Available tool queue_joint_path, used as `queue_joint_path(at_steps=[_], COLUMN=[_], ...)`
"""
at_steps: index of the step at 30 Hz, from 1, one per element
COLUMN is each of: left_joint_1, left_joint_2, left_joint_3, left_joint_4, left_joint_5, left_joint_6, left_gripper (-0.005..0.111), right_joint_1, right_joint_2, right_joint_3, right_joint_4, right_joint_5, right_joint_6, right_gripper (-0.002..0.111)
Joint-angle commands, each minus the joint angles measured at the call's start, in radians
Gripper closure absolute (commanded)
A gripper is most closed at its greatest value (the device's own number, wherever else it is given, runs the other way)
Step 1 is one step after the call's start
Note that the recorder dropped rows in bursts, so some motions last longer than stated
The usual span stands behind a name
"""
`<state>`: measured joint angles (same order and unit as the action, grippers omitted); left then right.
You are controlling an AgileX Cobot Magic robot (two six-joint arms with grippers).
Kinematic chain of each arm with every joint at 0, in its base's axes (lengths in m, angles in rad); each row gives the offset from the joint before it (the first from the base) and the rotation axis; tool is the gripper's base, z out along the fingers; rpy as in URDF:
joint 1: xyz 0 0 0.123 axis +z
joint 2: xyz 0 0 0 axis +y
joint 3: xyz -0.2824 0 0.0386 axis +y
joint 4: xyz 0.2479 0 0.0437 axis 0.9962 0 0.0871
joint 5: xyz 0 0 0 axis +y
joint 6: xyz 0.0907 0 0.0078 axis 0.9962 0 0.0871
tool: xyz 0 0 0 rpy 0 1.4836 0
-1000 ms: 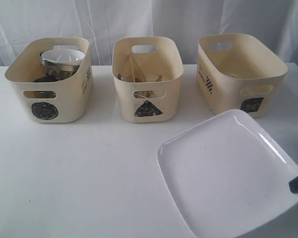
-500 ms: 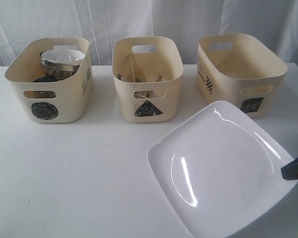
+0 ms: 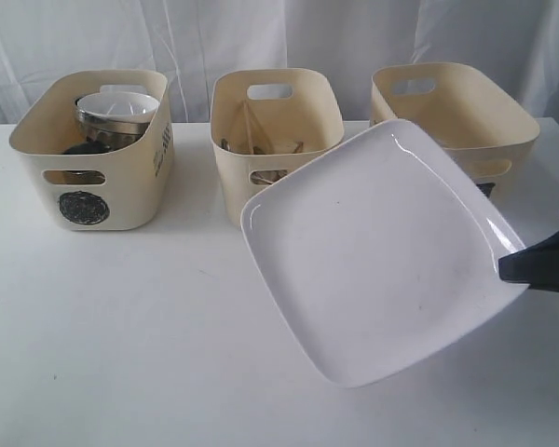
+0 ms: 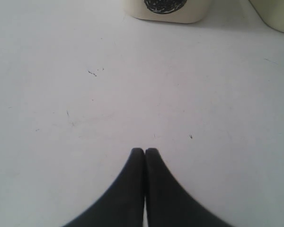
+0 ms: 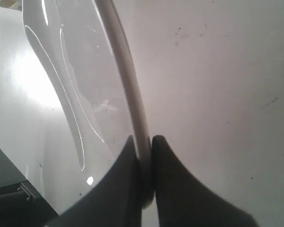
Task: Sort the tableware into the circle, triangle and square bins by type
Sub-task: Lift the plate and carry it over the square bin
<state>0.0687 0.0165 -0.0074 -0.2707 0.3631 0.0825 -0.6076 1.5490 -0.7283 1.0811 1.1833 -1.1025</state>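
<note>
The large white rounded-square plate hangs tilted in the air, its face toward the camera, in front of the triangle bin and the square bin. My right gripper is shut on the plate's right rim. The circle bin at the left holds a steel bowl with a white bowl inside it. Chopsticks and cutlery lie in the triangle bin. The triangle and square marks are hidden by the plate. My left gripper is shut and empty over the bare table, below the circle bin.
The white table runs wide in front of the bins. A white curtain hangs behind them. The table's right edge lies close to my right gripper.
The plate has risen off the table and tipped up, moving left and back toward the bins. My right gripper climbed with it. The left arm has not moved.
</note>
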Motion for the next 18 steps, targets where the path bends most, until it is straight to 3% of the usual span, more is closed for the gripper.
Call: queue_joint_path(at_steps=[1, 4, 10, 14, 18], left_joint_1=[0.001, 0.001, 0.001, 0.001, 0.001], left_joint_2=[-0.005, -0.005, -0.005, -0.005, -0.005], left_joint_3=[0.007, 0.007, 0.007, 0.007, 0.007], left_joint_4=[-0.010, -0.010, -0.010, -0.010, -0.010], left_joint_5=[0.040, 0.040, 0.040, 0.040, 0.040], left_joint_6=[-0.005, -0.005, -0.005, -0.005, -0.005], left_gripper=[0.107, 0.107, 0.107, 0.107, 0.107], right_joint_1=[0.003, 0.003, 0.003, 0.003, 0.003], right_joint_2=[-0.052, -0.065, -0.059, -0.059, -0.059], right_joint_3=[-0.008, -0.021, -0.206, -0.280, -0.308], right_joint_4=[0.096, 0.231, 0.465, 0.542, 0.575], right_joint_5=[0.038, 0.038, 0.033, -0.243, -0.402], right_joint_6=[-0.016, -0.016, -0.016, -0.016, -0.029], right_gripper=[0.108, 0.108, 0.108, 0.108, 0.108])
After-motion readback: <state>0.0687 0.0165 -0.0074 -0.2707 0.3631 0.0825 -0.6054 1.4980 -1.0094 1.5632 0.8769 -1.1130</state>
